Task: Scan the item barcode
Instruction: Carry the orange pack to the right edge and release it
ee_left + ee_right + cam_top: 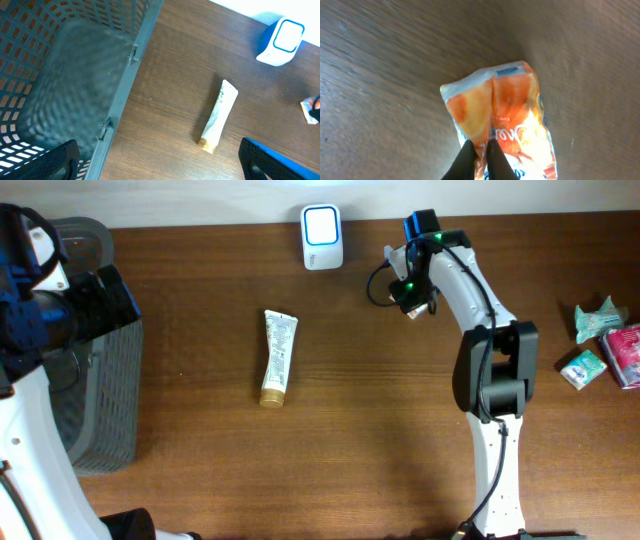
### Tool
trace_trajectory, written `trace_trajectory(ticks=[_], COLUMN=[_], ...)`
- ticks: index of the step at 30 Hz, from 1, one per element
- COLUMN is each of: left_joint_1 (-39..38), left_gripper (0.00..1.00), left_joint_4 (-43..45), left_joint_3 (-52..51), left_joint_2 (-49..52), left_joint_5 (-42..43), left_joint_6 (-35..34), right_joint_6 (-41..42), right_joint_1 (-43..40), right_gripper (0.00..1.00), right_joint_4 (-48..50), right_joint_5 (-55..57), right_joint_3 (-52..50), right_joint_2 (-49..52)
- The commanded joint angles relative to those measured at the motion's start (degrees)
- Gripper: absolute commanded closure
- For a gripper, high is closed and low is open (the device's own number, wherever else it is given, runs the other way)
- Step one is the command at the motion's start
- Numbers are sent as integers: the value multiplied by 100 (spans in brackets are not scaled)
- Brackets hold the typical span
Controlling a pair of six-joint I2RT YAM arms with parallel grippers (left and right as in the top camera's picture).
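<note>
I keep my right gripper [481, 149] clenched on an orange packet [512, 100] near the scanner [322, 237]. My left gripper [160, 167] hangs wide open by the basket [60, 65].

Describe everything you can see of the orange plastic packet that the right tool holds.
The orange and white plastic packet looks glossy and crinkled, with a pale sealed edge and a small blue mark at its far end. The right tool is shut on it, its two black fingers pinching the near part. A brown wooden table lies behind it; whether they touch cannot be told.
</note>
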Motion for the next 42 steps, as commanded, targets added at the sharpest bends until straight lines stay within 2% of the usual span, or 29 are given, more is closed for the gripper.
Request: trace_trajectory(ticks=[1, 2, 4, 7, 8, 9, 11, 12, 13, 14, 15, 16, 18, 21, 23, 25, 26, 27, 30, 34, 36, 38, 39, 40, 41, 42], left_joint_1=[22, 22, 22, 22, 22, 22, 22, 22, 22, 22, 22, 22, 24, 22, 24, 22, 22, 24, 22, 22, 22, 22, 22, 22, 22, 22], left_gripper=[1, 1, 1, 1, 1, 1, 1, 1, 1, 1, 1, 1, 1, 1, 1, 1, 1, 1, 1, 1, 1, 1, 1, 1, 1, 1], left_joint_4=[-2, -2, -2, -2, -2, -2, -2, -2, -2, -2, -2, -2, -2, -2, -2, -2, -2, -2, -2, -2, -2, -2, -2, -2, -2, -2], left_joint_3=[13, 13, 13, 13, 13, 13, 13, 13, 13, 15, 13, 13, 13, 13, 15, 15, 13, 13, 13, 13, 13, 13, 13, 13, 13, 13], left_joint_2=[-24, -24, -24, -24, -24, -24, -24, -24, -24, -24, -24, -24, -24, -24, -24, -24, -24, -24, -24, -24, -24, -24, -24, -24, -24, -24], left_joint_5=[-22, -22, -22, -22, -22, -22, -22, -22, -22, -22, -22, -22, -22, -22, -22, -22, -22, -22, -22, -22, -22, -22, -22, -22, -22, -22], left_joint_6=[72, 72, 72, 72, 72, 72, 72, 72, 72, 72, 72, 72, 72, 72, 72, 72, 72, 72, 72, 72, 72, 72, 72, 72, 72, 72], right_joint_6=[1224, 1239, 1803, 1742, 1381, 876, 520, 525, 527, 551, 551, 778, 876, 960, 1049, 1045, 1045, 1060, 1331, 2083, 2129, 2743, 2850, 2850, 2850, 2852], right_joint_1=[-417, -660, -1582, -2881, -3071, -3123, -2741, -2409, -2002, -1351, -1069, -581, -79, 358, 424, 422, 422, 417, 286, -1202, -1902, -2629, -3062, -3200, -3388, -3469], right_gripper=[96, 96, 96, 96, 96, 87, 59, 51, 51, 47, 42, 40, 40, 41, 50, 53, 64, 96, 96, 96, 96, 96, 91, 62, 16, 5], right_joint_4=[-702, -911, -1036, -1670, -1912, -2142, -2087, -2004, -1875, -1648, -1526, -1296, -1099, -321, -22, 369, 511, 483, 142, -1460, -1827, -1923, -1919, -1917, -1919, -1917], right_joint_5=[-868, -1786, -2997, -3276, -3567, -3862, -3832, -3311, -2417, -1134, -634, 321, 1056, 1812, 1915, 1917, 1917, 1915, 1978, 2146, 2153, 2142, 1902, 1746, 1578, 1534], right_joint_3=[404, 619, 750, 732, 732, 732, 732, 732, 730, 730, 730, 730, 640, 7, -372, -933, -1165, -1222, -929, 634, 848, 826, 826, 826, 826, 826], right_joint_2=[-380, -503, -612, -603, -603, -603, -601, -601, -597, -564, -546, -490, -354, -271, -271, -269, -269, -269, -350, -431, -431, -428, -426, -426, -426, -426])
